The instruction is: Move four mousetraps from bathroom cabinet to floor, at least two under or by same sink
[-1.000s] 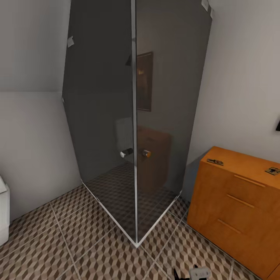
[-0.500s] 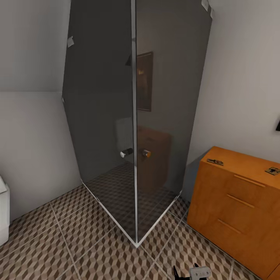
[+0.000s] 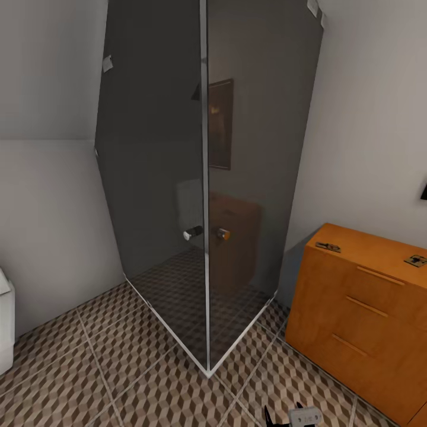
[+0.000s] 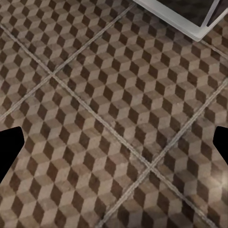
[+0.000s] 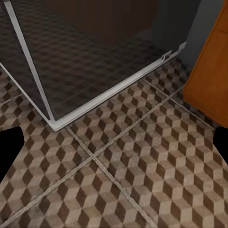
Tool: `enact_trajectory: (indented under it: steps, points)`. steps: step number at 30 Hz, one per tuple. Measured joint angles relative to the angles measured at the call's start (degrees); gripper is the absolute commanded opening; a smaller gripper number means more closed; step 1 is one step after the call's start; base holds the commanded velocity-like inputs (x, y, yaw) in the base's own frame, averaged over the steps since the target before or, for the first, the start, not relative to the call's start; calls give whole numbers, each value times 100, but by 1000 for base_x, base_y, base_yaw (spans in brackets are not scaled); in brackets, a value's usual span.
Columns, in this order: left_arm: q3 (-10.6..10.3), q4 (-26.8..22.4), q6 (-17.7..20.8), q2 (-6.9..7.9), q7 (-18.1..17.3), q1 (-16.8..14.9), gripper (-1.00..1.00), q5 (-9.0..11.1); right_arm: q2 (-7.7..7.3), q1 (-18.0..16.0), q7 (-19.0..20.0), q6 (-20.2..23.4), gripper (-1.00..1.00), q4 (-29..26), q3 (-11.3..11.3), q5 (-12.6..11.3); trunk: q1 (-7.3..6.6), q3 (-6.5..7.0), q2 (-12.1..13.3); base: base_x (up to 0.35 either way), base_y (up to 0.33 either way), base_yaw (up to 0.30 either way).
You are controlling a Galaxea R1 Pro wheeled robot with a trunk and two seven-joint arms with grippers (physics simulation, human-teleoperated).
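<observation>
Head view: dark glass shower enclosure (image 3: 204, 178) stands in the far corner, its chrome frame edge meeting the bathroom floor (image 3: 118, 367). Orange-brown cabinet (image 3: 356, 320) sits at right against the wall, drawers shut. Two mousetraps lie on its top, well apart: one (image 3: 328, 246) near the left end, another (image 3: 416, 260) further right at the picture edge. White fixture edge (image 3: 5, 326) at far left. Right gripper (image 3: 290, 417) peeks in at the bottom edge, low over the tiles; can't tell there how it's set. Wrist views: left gripper (image 4: 114, 152) and right gripper (image 5: 114, 152) both spread wide, empty, over the floor.
</observation>
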Motion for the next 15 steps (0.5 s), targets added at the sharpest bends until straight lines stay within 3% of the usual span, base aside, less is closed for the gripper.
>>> enact_trajectory:
  steps: [6, 15]
  points:
    - [0, 2, -2, -1, 0, 0, 100, 2, -2, -1, -1, 0, 100, 17, 0, 3, 0, 2, 0, 0, 0, -34]
    - [-1, 76, 2, -3, 0, -1, 100, 2, -3, 0, -1, 1, 100, 22, -1, 1, 0, 40, 0, 0, 0, -203]
